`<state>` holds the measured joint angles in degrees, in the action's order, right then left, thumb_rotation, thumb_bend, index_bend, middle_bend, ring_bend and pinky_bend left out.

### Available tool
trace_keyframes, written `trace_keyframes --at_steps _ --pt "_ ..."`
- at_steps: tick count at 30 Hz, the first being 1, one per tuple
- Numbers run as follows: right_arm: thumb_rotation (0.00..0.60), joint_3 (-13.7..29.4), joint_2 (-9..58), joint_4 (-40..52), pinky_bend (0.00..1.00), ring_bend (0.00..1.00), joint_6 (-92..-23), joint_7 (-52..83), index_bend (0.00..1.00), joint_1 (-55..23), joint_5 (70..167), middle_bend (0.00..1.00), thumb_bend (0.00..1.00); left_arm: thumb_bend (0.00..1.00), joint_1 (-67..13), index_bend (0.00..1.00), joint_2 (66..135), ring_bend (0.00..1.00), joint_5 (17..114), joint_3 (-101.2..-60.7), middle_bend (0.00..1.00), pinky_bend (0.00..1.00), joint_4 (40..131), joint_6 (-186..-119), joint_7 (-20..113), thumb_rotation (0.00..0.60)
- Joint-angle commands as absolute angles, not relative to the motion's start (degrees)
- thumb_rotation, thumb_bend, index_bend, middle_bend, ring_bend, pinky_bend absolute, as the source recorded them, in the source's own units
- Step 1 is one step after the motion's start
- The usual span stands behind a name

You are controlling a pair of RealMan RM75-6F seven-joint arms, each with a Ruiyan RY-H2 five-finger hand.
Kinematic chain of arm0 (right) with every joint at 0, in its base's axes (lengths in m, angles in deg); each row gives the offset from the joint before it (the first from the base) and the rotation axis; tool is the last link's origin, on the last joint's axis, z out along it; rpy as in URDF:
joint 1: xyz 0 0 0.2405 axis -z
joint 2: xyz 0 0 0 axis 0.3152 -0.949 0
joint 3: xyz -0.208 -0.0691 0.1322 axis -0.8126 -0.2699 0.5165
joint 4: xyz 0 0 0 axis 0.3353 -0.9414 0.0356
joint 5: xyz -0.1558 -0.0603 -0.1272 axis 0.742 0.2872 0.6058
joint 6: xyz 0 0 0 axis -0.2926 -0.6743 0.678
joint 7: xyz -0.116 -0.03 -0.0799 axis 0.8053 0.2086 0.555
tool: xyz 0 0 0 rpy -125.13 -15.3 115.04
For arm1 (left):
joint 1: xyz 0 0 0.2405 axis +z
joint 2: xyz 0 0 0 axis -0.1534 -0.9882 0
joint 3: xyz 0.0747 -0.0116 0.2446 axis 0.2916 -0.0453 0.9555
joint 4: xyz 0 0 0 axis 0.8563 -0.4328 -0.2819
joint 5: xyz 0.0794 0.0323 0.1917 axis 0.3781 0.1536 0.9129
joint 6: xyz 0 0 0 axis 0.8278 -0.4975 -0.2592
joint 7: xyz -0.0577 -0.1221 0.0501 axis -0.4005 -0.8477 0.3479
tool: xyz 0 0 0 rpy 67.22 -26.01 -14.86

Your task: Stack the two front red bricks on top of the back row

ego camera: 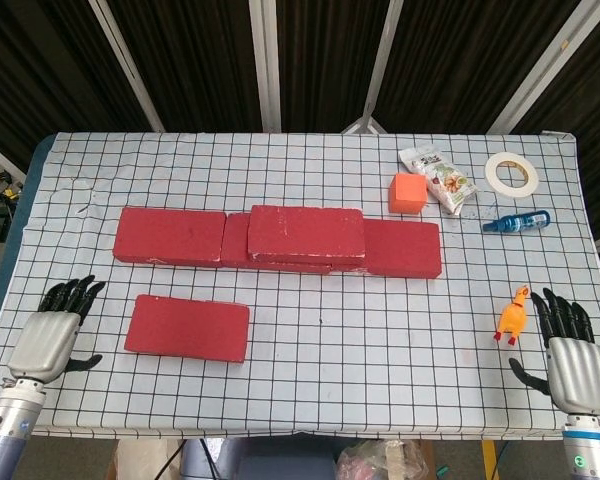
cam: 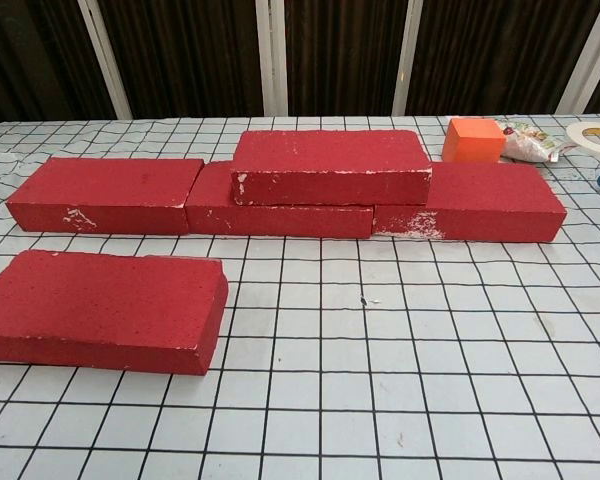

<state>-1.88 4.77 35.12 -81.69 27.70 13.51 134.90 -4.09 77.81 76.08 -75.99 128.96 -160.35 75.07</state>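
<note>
One red brick (ego camera: 187, 328) (cam: 102, 310) lies alone at the front left of the table. Behind it a back row of three red bricks (ego camera: 170, 236) (cam: 108, 194) runs across the table, and another red brick (ego camera: 306, 234) (cam: 330, 166) lies stacked on the row's middle. My left hand (ego camera: 52, 331) hovers at the table's left front edge, left of the lone brick, fingers apart and holding nothing. My right hand (ego camera: 570, 350) is at the right front edge, fingers spread and empty. Neither hand shows in the chest view.
A small yellow rubber chicken (ego camera: 512, 315) lies just left of my right hand. At the back right are an orange cube (ego camera: 407, 193) (cam: 473, 140), a snack packet (ego camera: 440, 179), a tape roll (ego camera: 511, 172) and a blue bottle (ego camera: 516, 222).
</note>
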Motion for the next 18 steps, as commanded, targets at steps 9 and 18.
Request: trace_keyframes --at_steps 9,18 --pt "0.6 -0.8 4.3 36.0 0.0 0.0 -80.4 28.4 0.0 14.1 133.3 0.0 0.24 0.0 -16.8 0.0 82.2 0.0 54.7 -79.0 0.0 0.0 132.9 -153.9 93.7 0.6" --pt "0.6 -0.2 4.2 36.3 0.0 0.0 -79.7 28.7 0.0 14.5 133.0 0.0 0.24 0.0 -23.0 0.0 87.6 0.0 46.8 -78.1 0.0 0.0 132.4 -154.4 99.5 0.6"
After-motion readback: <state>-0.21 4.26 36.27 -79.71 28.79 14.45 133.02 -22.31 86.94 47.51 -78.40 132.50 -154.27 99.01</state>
